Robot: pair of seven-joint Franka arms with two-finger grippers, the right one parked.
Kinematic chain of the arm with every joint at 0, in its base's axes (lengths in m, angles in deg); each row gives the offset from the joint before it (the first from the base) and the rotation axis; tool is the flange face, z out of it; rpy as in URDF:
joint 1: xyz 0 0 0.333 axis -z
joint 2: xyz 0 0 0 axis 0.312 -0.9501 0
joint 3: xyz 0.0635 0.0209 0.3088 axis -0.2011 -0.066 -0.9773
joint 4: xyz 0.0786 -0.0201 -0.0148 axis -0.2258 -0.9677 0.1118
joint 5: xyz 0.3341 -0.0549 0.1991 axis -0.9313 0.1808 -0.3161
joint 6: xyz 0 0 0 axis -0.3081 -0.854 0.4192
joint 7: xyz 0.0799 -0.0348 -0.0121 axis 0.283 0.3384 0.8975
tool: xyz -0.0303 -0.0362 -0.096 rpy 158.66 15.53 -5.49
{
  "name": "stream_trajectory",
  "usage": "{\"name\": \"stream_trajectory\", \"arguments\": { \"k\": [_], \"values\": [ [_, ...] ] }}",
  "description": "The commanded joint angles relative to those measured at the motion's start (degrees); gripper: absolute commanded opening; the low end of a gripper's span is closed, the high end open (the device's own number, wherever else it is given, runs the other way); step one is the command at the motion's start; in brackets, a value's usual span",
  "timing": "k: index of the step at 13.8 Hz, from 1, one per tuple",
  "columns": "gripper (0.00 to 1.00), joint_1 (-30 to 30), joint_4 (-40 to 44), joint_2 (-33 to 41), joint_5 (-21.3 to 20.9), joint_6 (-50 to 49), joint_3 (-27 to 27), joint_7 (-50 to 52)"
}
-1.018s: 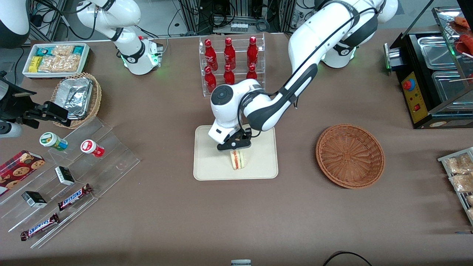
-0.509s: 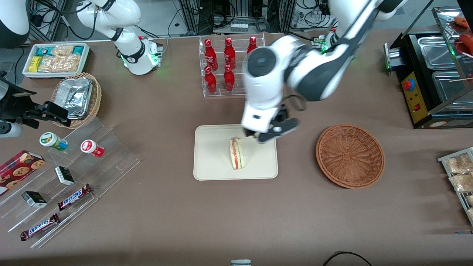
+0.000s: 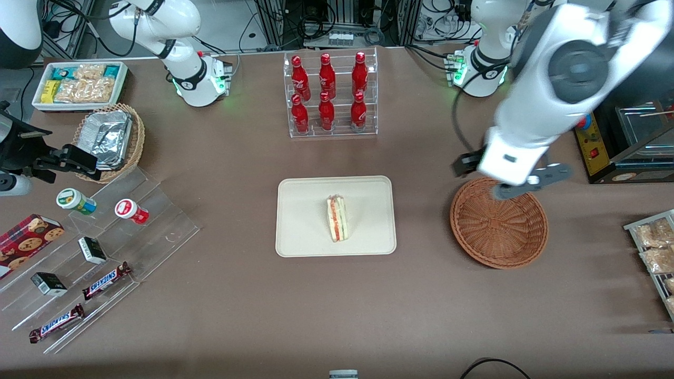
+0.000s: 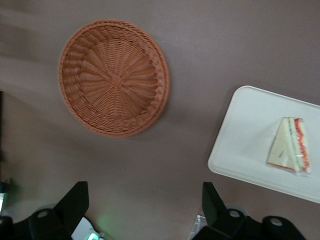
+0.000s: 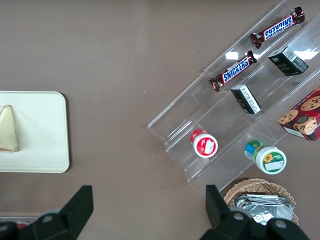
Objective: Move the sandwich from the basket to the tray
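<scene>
The sandwich point(image 3: 337, 219) lies flat near the middle of the tray point(image 3: 300, 231), free of any grip, and the task reads as essentially done: the step in hand is the retreat. The basket point(image 3: 499, 223), empty, sits well apart from the tray toward the working arm's end of the table. Above the basket's farther rim hangs your gripper point(image 3: 526, 185), fingers spread wide with nothing between them; the left wrist view confirms the gap, with basket point(image 4: 114, 77), tray point(image 4: 240, 150) and sandwich point(image 4: 290, 152) all in sight below. To finish cleanly, keep that height, keep the fingers spread, and carry the arm on toward its base without dipping toward the basket or swinging back over the tray; the red bottles point(image 3: 327, 89) in their rack stand farther back and should stay out of your path. Half a second ago the gripper hovered just beside the sandwich over the tray's edge; a second ago it stood at the sandwich itself. The sandwich has not shifted since release.
</scene>
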Motion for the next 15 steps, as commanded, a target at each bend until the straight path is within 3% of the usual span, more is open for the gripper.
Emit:
{"name": "stream_trajectory", "arguments": {
  "k": [1, 7, 12, 15],
  "values": [
    [1.00, -6.3, -5.7, 6.1, 2.8, 0.0, 0.3, -9.1],
    [1.00, -15.5, -7.0, 9.5, 3.6, -3.4, -0.8, -27.2],
    [1.00, -1.5, -12.6, 16.0, 6.6, -2.8, -23.2, -39.6],
    [1.00, -1.4, -14.0, 17.8, 6.6, -2.5, -24.4, -41.5]
  ]
}}
